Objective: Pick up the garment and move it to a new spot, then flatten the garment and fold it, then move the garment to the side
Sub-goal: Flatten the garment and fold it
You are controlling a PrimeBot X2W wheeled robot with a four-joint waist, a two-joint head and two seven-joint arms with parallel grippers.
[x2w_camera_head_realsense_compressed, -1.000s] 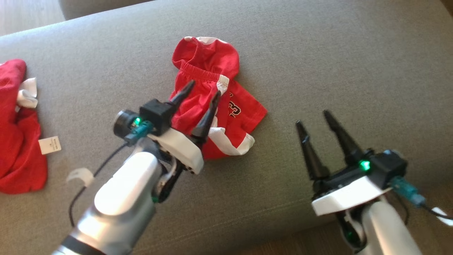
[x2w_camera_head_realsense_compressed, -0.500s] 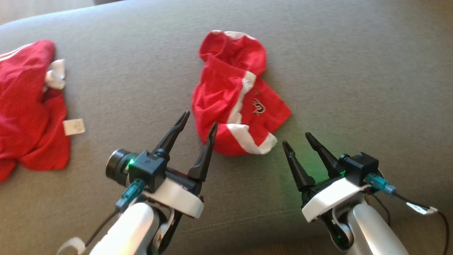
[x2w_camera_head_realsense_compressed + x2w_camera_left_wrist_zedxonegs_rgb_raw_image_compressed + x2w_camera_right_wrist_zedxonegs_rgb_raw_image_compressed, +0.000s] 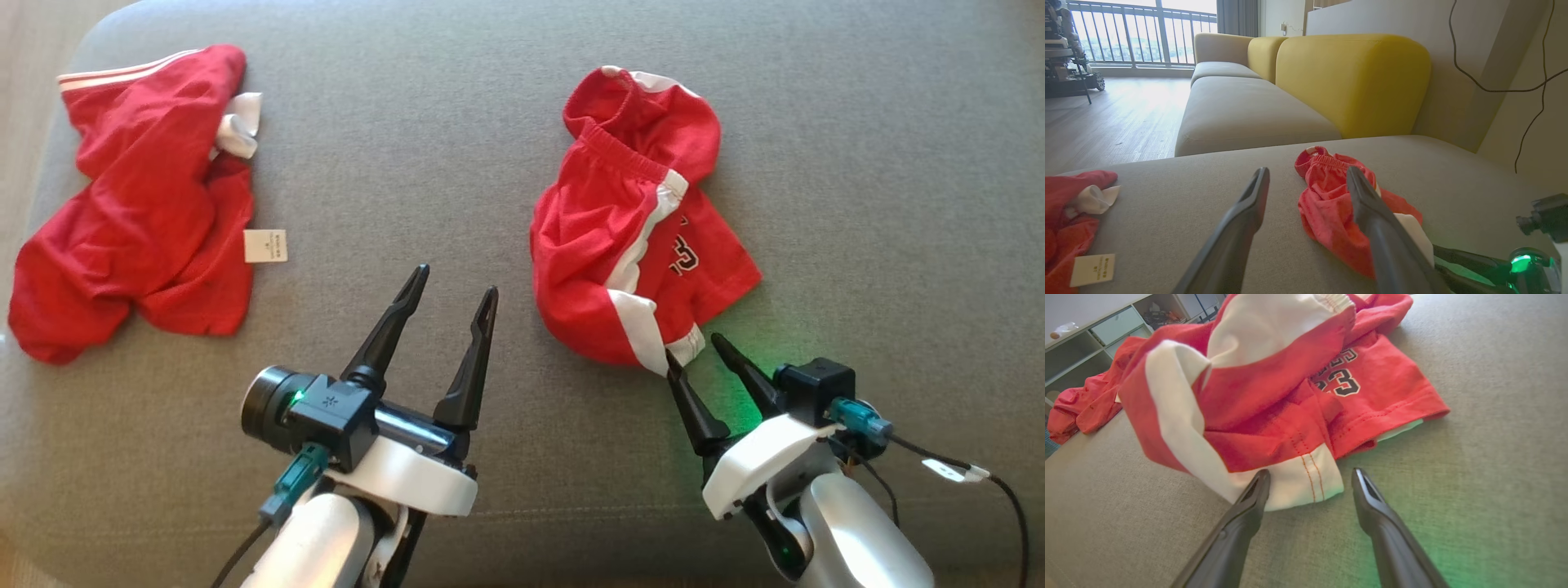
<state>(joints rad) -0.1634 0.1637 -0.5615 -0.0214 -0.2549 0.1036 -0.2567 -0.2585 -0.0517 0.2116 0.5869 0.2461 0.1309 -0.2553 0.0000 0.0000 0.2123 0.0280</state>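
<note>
- Two long dark fingers of the right gripper (image 3: 693, 346) stood apart and empty, low over the cushion. The white hem corner (image 3: 1298, 486) of the garment lay just ahead of the gap between them. In the right wrist view, the finger on the left looked to be touching that hem or very nearly so.
- The left gripper (image 3: 455, 280) also had its fingers spread with nothing between them. It hovered above bare fabric near the garment's left edge, apart from it.
- The task's thing was a crumpled pair of red jersey shorts with white side stripes and a black "23" print (image 3: 604, 245). It lay bunched on the grey woven sofa cushion (image 3: 408, 122), right of centre in the head view, with its elastic waistband at the far end and its leg hems toward the robot.
- Well apart to the left lay a second rumpled red garment (image 3: 139, 212) with a small white square label (image 3: 265, 245) at its edge. Beyond the cushion, the left wrist view showed a yellow padded backrest (image 3: 1351, 81).
- The step in hand appeared to be the first one, reaching in to pick the shorts up. Nothing had been lifted, flattened or folded.
- The next move seemed to call for the right gripper to ease forward until the hem sat between its fingers, then pinch. The cloth looked thin and floppy, so the fingers would need to meet it right at the cushion surface. The left gripper would probably want its own hold on the near edge so the shorts could rise evenly.
</note>
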